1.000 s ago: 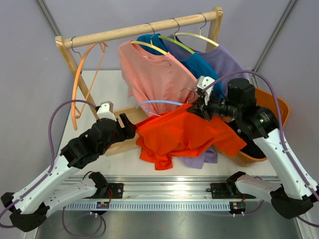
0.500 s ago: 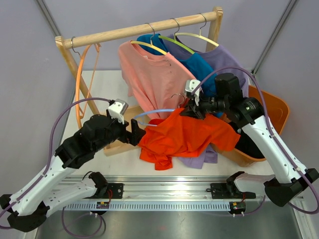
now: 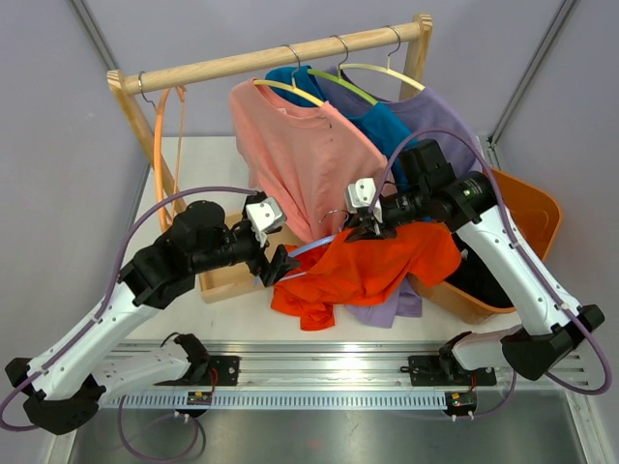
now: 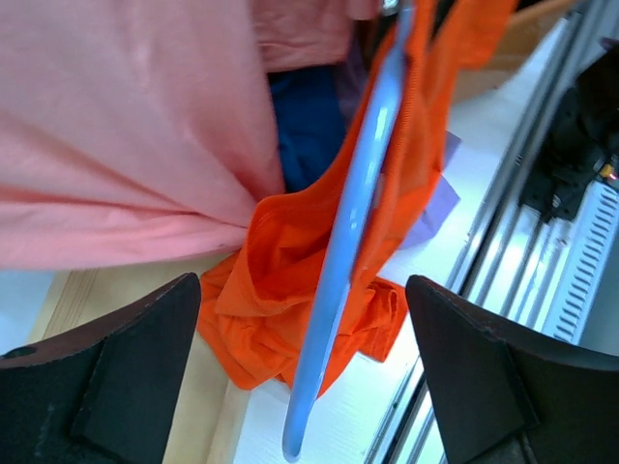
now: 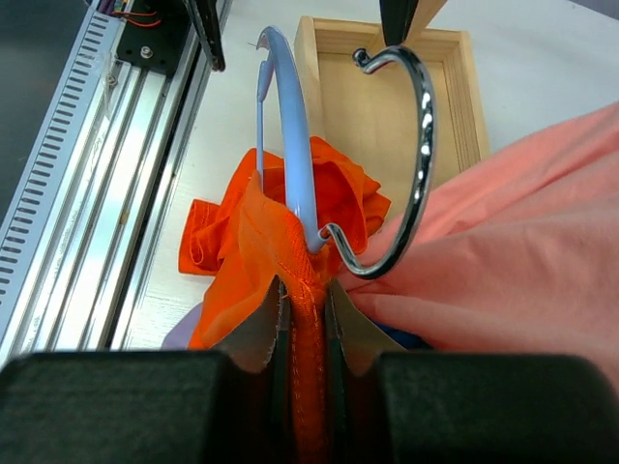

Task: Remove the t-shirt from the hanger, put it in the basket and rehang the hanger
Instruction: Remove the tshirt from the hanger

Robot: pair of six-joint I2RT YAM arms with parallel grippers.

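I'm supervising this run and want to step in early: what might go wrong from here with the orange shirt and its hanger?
1. The left gripper has its jaws open on either side of the light blue hanger and is not holding it. If the right gripper tugs the orange t-shirt now, the hanger may simply follow.
2. The hanger's metal hook sits right by the pink t-shirt and might snag it.
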